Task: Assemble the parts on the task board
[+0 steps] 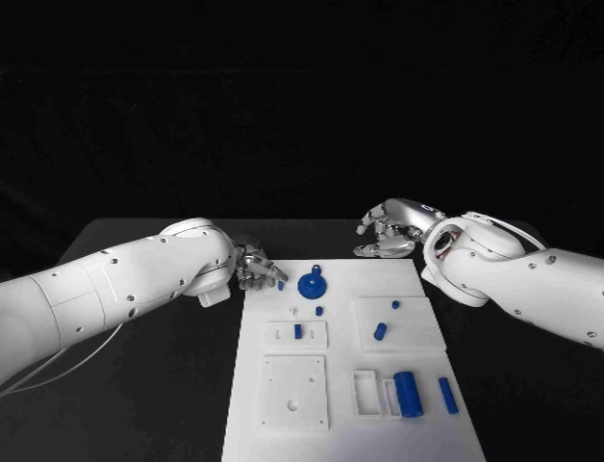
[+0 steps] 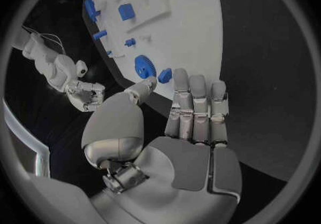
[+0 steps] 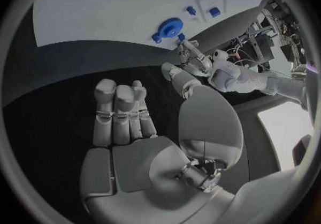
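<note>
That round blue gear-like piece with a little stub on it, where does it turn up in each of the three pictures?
Head view: the round blue gear lies at the far end of the white task board, between the two hands.
Left wrist view: the gear sits just beyond the left hand.
Right wrist view: it lies near the board's edge.
Shared landmark: the white board.

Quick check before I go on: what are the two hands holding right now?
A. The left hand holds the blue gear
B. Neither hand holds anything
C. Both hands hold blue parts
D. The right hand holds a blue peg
B: the left hand and the right hand hover open beside the far end of the task board, and the blue gear lies untouched on it.
</note>
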